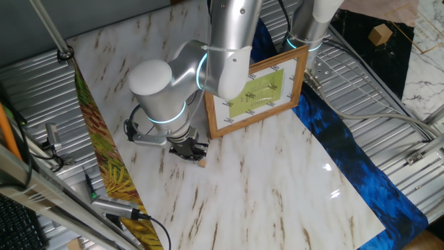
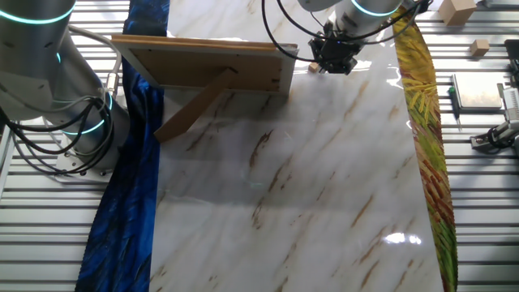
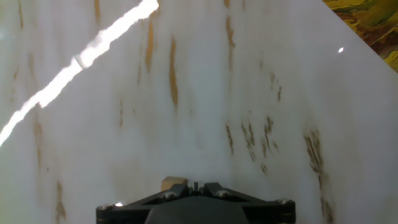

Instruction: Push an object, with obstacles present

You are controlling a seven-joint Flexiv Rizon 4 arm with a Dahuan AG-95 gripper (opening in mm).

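Hand view shows the pincer (image 3: 194, 186) shut tight, holding nothing, its tip touching the little wood nub (image 3: 173, 184) on the white bench (image 3: 205, 93), near the picture frame (image 1: 255, 90).

place: robot lab | evidence: slotted metal bench (image 1: 388, 104), cables (image 2: 49, 146), marble-print sheet (image 1: 277, 180)

One fixed view looked down steeply on the marble tabletop (image 1: 277, 180), facing the picture frame (image 1: 257, 90). The other fixed view looked from the opposite side at the frame's back, sharing that tabletop. The hand view sat close above the marble, its fingers (image 3: 194, 200) at bottom centre.
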